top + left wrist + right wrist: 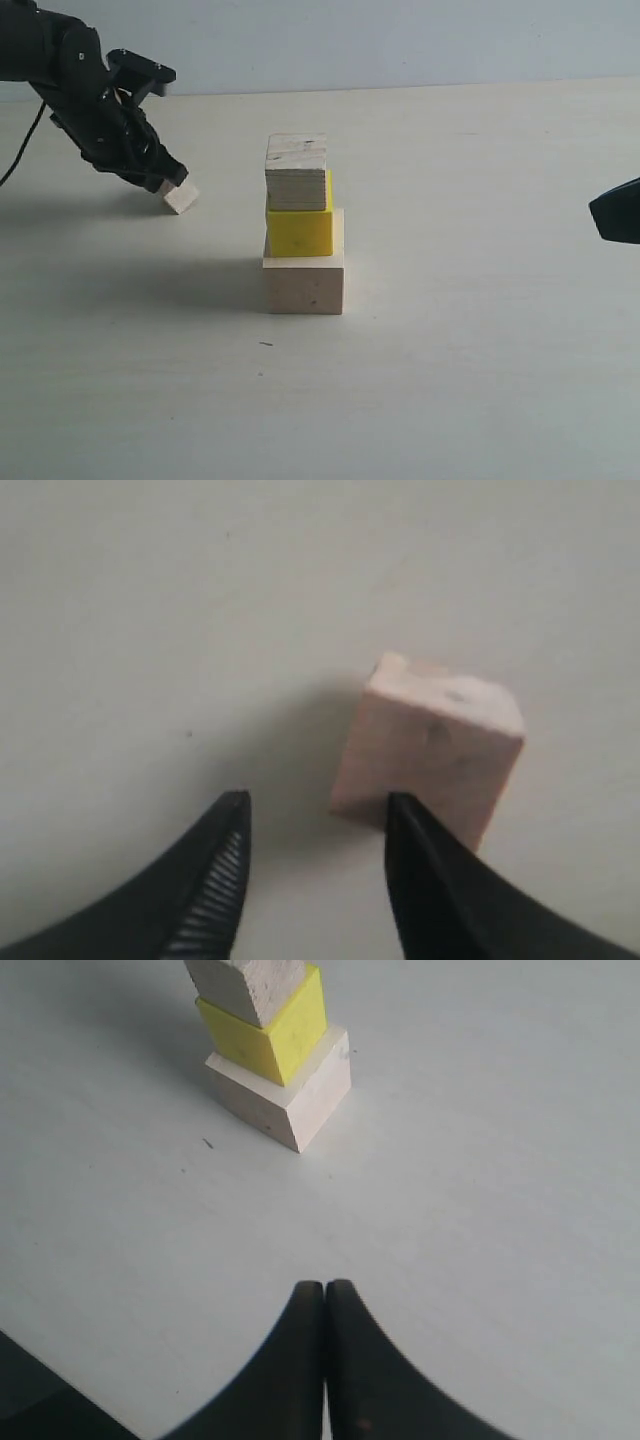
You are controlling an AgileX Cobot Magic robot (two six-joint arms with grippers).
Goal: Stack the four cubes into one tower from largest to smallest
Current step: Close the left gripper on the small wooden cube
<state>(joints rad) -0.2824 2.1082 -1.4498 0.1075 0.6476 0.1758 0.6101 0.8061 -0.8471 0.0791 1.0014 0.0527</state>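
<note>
Left tool (318,815) gapes open just beside the smallest cube (181,198), far left on the bench (450,380); right tool (325,1295) sits closed, right of the stack (300,230).

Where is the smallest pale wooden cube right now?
In the exterior view the smallest pale wooden cube lies on the white table, left of the three-cube stack, at the tip of the left gripper, whose open jaws do not enclose it.

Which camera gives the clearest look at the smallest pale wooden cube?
The left wrist view: the smallest cube appears large and close, just beyond the open left end effector. The exterior view shows it small, at that end effector's tip. The right wrist view misses it.
</note>
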